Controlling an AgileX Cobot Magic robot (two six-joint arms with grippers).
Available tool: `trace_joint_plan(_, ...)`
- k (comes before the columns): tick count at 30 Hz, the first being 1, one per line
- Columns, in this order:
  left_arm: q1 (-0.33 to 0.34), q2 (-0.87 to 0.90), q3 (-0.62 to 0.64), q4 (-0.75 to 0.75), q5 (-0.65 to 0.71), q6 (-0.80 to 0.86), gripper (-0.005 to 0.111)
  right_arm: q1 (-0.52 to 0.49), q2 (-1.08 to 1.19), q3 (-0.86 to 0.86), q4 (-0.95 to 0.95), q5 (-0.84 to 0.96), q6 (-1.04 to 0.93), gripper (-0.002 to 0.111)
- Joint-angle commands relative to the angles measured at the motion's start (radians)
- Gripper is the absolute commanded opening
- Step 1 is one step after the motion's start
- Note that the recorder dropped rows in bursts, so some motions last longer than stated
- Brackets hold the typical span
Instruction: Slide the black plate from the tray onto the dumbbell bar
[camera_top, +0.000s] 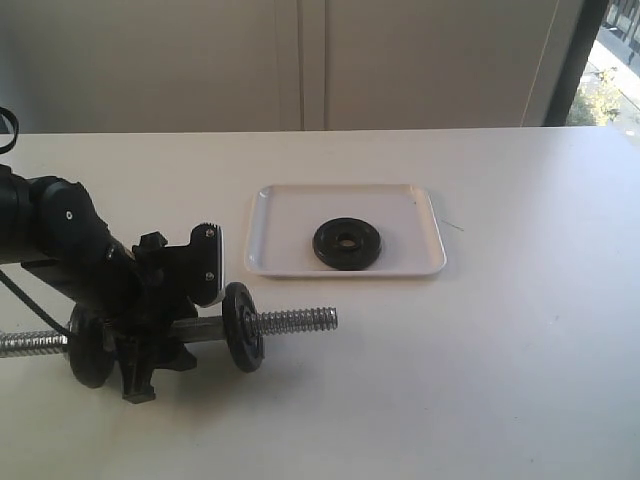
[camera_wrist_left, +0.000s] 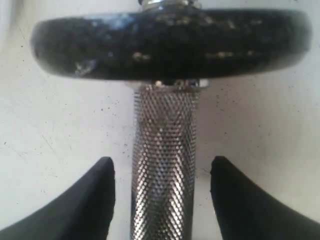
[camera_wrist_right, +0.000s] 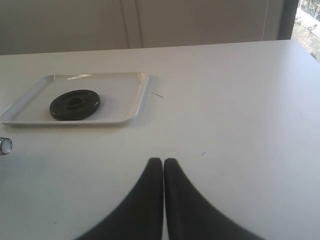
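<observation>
One black plate (camera_top: 347, 244) lies flat in the white tray (camera_top: 410, 215) at mid-table. The dumbbell bar (camera_top: 296, 321) rests on the table at the left. It carries a black disc (camera_top: 242, 327) near its right threaded end and another (camera_top: 90, 347) further left. My left gripper (camera_wrist_left: 162, 160) straddles the knurled middle (camera_wrist_left: 164, 175), open, with a gap on each side of the bar between its fingers (camera_wrist_left: 95, 200). My right gripper (camera_wrist_right: 163, 162) is shut and empty over bare table, with the tray (camera_wrist_right: 127, 95) and plate (camera_wrist_right: 75, 104) well ahead of it.
The left arm (camera_top: 90, 250) covers the bar's middle in the exterior view. The bar's chrome tip (camera_wrist_right: 5, 145) shows at the edge of the right wrist view. A wall and a window stand behind the white table (camera_top: 500, 350).
</observation>
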Motion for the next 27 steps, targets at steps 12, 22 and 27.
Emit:
trace_joint_plan(12,-0.005,-0.001,0.007,-0.016,0.038,-0.007,0.021,0.003,-0.005,0.002,-0.005,-0.008,0.002,0.001)
trace_joint_plan(22,-0.005,-0.012,0.007,-0.016,0.036,-0.007,0.0,0.003,-0.005,0.002,-0.005,-0.008,0.002,0.001)
trace_joint_plan(27,-0.005,-0.026,0.007,-0.016,0.044,-0.007,0.0,0.003,-0.005,0.002,-0.005,-0.008,0.002,0.001)
